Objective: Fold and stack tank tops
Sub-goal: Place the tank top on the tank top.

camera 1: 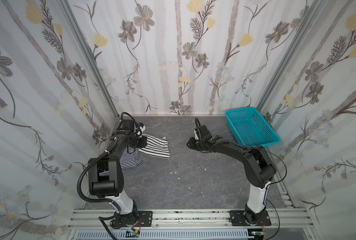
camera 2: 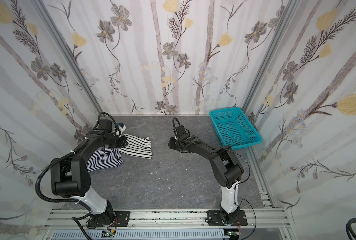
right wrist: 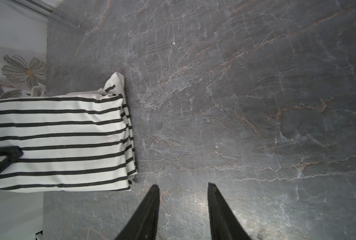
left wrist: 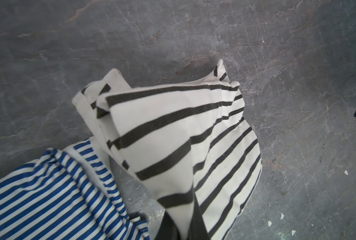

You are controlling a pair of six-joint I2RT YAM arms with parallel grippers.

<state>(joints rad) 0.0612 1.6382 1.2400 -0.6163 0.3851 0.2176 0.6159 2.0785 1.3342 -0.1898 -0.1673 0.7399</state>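
Observation:
The white tank top with wide black stripes (camera 1: 155, 146) (camera 2: 137, 147) lies at the back left of the grey table, one edge lifted. My left gripper (camera 1: 140, 143) (camera 2: 122, 142) (left wrist: 183, 216) is shut on that lifted edge, and the cloth (left wrist: 173, 135) drapes away from its fingers. The tank top with fine navy stripes (camera 1: 130, 161) (camera 2: 104, 160) (left wrist: 48, 197) lies bunched beside it, partly under the left arm. My right gripper (camera 1: 190, 143) (camera 2: 172, 143) (right wrist: 183, 187) hovers open over bare table, holding nothing, a short way from the white top's edge (right wrist: 58, 141).
A teal perforated basket (camera 1: 252, 126) (camera 2: 234, 127) stands in the back right corner with nothing in it. Floral walls close in three sides. An aluminium rail (camera 1: 183, 216) carries both arm bases at the front. Small white specks (camera 1: 175, 172) dot the table's middle.

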